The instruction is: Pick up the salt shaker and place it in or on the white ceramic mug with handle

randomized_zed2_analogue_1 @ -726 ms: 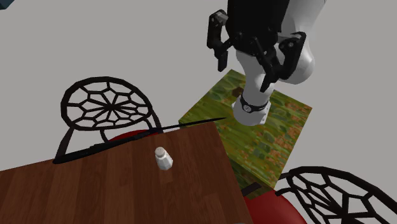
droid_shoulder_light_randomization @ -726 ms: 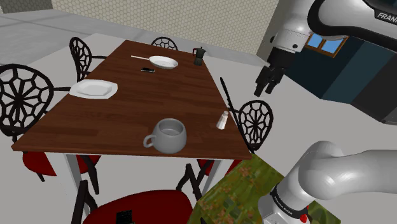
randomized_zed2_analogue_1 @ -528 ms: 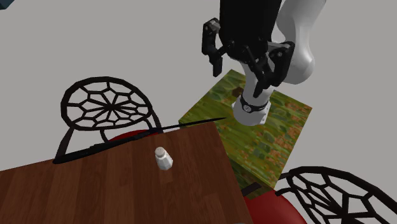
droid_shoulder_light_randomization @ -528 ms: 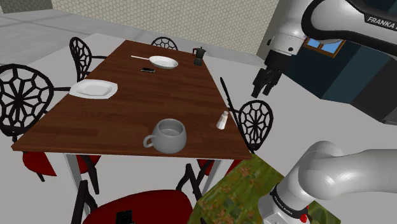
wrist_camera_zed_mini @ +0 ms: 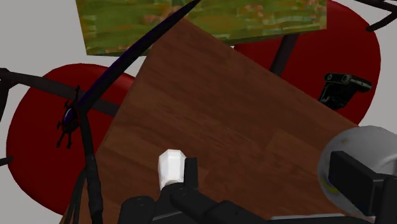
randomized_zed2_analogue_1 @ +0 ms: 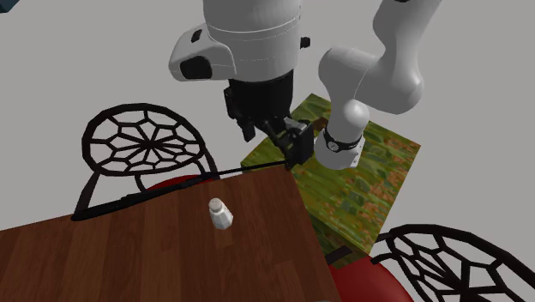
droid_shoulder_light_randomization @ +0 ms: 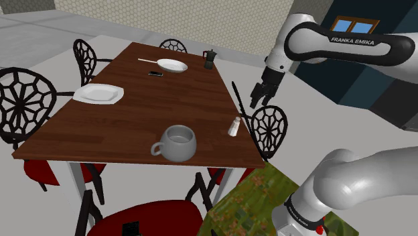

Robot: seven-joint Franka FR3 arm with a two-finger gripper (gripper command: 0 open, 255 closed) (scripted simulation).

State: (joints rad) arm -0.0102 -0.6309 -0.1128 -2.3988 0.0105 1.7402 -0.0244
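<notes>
The small white salt shaker [droid_shoulder_light_randomization: 234, 126] stands upright near the table edge on the shoulder view's right; I also see the shaker [randomized_zed2_analogue_1: 221, 214] [wrist_camera_zed_mini: 170, 168] in the other two views. A grey mug with a handle [droid_shoulder_light_randomization: 176, 143] sits near the table's front edge, to the left of the shaker, and the mug [wrist_camera_zed_mini: 351, 145] rounds into the wrist view. My black gripper [droid_shoulder_light_randomization: 262, 94] hangs open in the air above and beyond the shaker, over the chair back. In the second exterior view the gripper [randomized_zed2_analogue_1: 274, 140] is above the table corner with its fingers apart and nothing between them.
The brown table [droid_shoulder_light_randomization: 134, 114] carries two white plates [droid_shoulder_light_randomization: 98, 94] [droid_shoulder_light_randomization: 172, 66] and a black pot [droid_shoulder_light_randomization: 210, 59] at its far end. A black web-back chair [droid_shoulder_light_randomization: 268, 129] stands just beside the shaker. The green patterned stand [randomized_zed2_analogue_1: 360, 172] sits close to the table corner.
The arm has swung towards the table. The gripper moved left and slightly down in the shoulder view, from the upper right to above the chair back near the shaker. It stays open.
</notes>
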